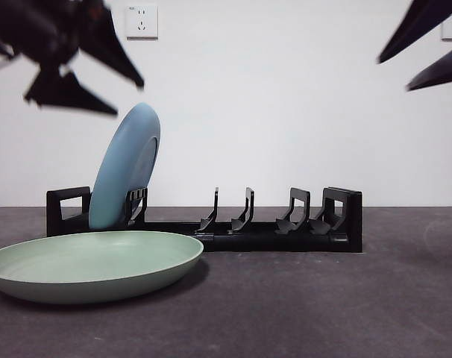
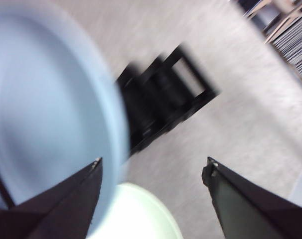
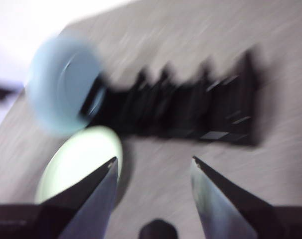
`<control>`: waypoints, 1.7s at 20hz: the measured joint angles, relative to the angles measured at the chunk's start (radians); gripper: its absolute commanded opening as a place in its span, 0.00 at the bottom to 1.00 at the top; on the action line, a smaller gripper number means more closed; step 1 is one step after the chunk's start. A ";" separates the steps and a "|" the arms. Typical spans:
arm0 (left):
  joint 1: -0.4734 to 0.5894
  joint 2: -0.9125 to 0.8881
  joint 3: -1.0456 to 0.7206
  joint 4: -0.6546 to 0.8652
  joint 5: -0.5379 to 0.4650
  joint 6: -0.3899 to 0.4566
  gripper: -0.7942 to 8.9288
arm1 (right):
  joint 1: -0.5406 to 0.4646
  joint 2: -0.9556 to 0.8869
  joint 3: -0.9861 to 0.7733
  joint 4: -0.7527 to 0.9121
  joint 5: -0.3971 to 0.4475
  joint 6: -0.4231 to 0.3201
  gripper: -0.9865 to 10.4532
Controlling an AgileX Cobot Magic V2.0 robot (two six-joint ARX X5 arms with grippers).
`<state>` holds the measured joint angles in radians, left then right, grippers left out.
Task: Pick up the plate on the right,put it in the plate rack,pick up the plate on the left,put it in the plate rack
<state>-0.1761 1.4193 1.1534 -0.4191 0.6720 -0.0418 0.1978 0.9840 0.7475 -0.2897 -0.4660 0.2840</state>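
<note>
Two plates show in the front view: a blue plate [image 1: 126, 165] stands on edge, leaning in the left end of the plate rack [image 1: 211, 220], and a green plate [image 1: 92, 262] lies flat on the table [image 1: 323, 306] just in front of that end. One gripper [image 1: 84, 71] hangs at the top left, above and just left of the blue plate's rim, apart from it; the other shows only as dark tips at the top right corner. From the left wrist, the left gripper [image 2: 153, 169] has its jaws spread wide and empty, the blurred blue plate [image 2: 46, 114] close beside one jaw, the rack [image 2: 161, 102] beyond, the green plate [image 2: 141, 214] below. From the right wrist, the right gripper [image 3: 153, 167] is likewise spread and empty, well clear of the blurred rack [image 3: 191, 112], blue plate [image 3: 61, 89] and green plate [image 3: 83, 162].
</note>
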 measured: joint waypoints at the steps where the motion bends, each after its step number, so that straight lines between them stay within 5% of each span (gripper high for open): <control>1: -0.006 -0.048 0.000 -0.006 -0.003 0.012 0.44 | 0.034 0.028 0.000 0.010 -0.005 0.000 0.30; 7: -0.135 -0.371 0.000 -0.139 -0.195 0.159 0.44 | 0.245 0.262 0.076 0.029 -0.005 -0.001 0.27; 14: -0.446 -0.540 0.000 -0.338 -0.661 0.312 0.44 | 0.393 0.631 0.284 0.025 0.047 -0.039 0.28; 25: -0.547 -0.527 0.000 -0.380 -0.681 0.322 0.44 | 0.450 0.936 0.411 0.030 0.050 -0.045 0.27; 29: -0.547 -0.497 0.000 -0.379 -0.707 0.323 0.44 | 0.451 0.941 0.415 0.032 0.049 -0.034 0.08; 34: -0.547 -0.444 0.000 -0.376 -0.719 0.322 0.44 | 0.452 0.941 0.419 -0.010 0.039 -0.005 0.08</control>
<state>-0.7231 0.9756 1.1534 -0.7948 -0.0475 0.2806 0.6498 1.9247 1.1667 -0.3000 -0.4271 0.2790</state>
